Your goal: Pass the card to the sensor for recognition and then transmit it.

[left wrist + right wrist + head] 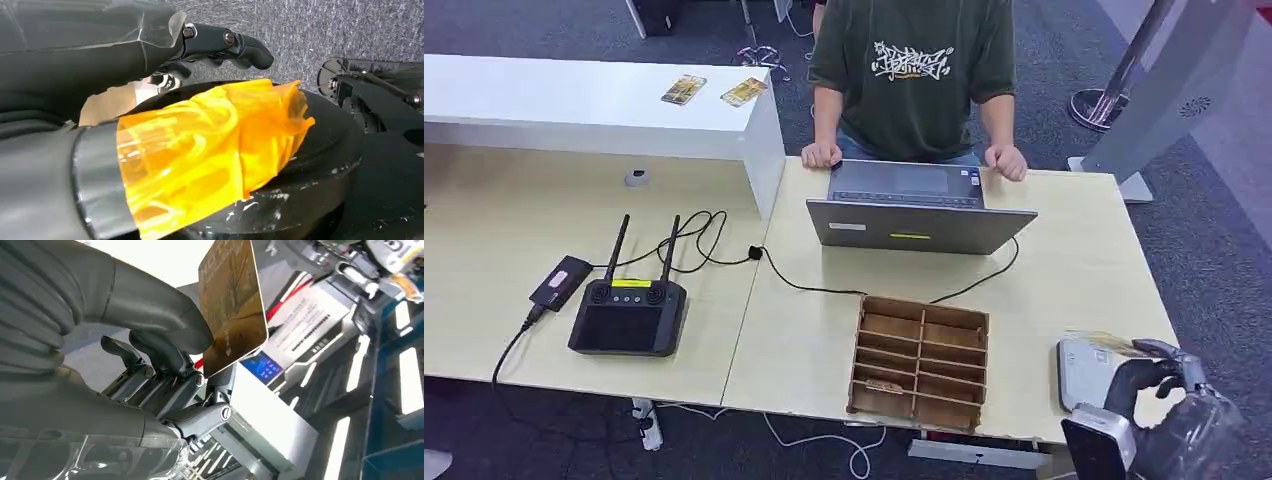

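My right hand [1162,378] is at the table's near right corner. It pinches a golden-brown card [1112,344] between the thumb and fingers. The card is over the white sensor box [1076,378] lying on the table there; how high it is, and whether they touch, I cannot tell. In the right wrist view the card [233,305] stands on edge, with the small blue screen [263,367] of another device in the background. My left hand [220,42] hangs beside my body over the carpet, its dark fingers loosely extended and holding nothing.
A person [914,60] stands behind the table with both hands by an open laptop [916,212]. A wooden compartment box [919,360] sits left of the sensor. A black controller [629,312], cables and a black device [561,282] lie at left. Two more cards [684,89] rest on the white counter.
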`<move>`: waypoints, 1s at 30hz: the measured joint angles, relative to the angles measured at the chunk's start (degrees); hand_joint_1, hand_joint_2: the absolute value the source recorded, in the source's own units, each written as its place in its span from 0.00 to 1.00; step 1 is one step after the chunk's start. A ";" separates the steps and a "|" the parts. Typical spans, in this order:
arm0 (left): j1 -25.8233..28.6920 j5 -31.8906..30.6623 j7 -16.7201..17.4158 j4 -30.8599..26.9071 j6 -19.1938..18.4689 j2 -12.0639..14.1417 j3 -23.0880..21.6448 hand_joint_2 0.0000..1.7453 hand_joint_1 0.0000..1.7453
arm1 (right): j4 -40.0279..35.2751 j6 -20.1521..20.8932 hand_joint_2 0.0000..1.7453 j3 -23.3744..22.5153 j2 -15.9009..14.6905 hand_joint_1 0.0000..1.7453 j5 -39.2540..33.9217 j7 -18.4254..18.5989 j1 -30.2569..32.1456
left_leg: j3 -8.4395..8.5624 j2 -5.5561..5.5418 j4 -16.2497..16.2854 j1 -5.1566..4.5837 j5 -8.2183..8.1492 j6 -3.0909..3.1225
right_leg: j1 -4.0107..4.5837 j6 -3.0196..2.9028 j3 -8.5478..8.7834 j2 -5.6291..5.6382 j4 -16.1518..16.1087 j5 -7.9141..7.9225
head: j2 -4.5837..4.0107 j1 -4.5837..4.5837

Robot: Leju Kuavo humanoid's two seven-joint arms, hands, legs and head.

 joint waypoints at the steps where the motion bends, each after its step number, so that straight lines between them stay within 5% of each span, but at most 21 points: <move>1: -0.01 -0.04 0.02 0.00 -0.04 0.00 0.02 0.00 0.00 | 0.22 0.00 1.00 0.28 0.00 1.00 0.09 0.00 -0.89 | 0.00 0.00 0.00 0.00 0.00 0.00 | 0.00 0.00 0.00 0.00 0.00 0.01 | 0.00 0.00; 7: -0.15 -0.15 0.41 0.00 -0.13 0.02 0.00 0.00 0.00 | 1.79 0.00 1.00 1.61 -0.04 1.00 2.66 0.68 -6.94 | 0.05 0.07 0.00 0.00 0.04 -0.01 | 0.00 -0.03 0.04 0.03 0.02 0.03 | 0.00 0.00; 13: -0.37 -0.35 1.31 -0.02 -0.39 0.15 -0.61 0.00 0.00 | 5.63 0.06 1.00 3.86 -0.46 1.00 7.89 5.15 -14.94 | 0.06 0.09 0.00 0.00 0.05 -0.01 | 0.00 -0.05 0.04 0.05 0.03 0.05 | 0.00 0.00; 30: -1.09 -1.07 2.75 -0.04 -1.60 0.55 -3.63 0.00 0.00 | 25.74 4.65 1.00 15.45 -2.12 1.00 13.37 13.15 -38.47 | 0.07 0.07 0.00 0.01 0.15 -0.03 | 0.00 -0.06 0.02 0.06 0.06 0.08 | 0.00 0.00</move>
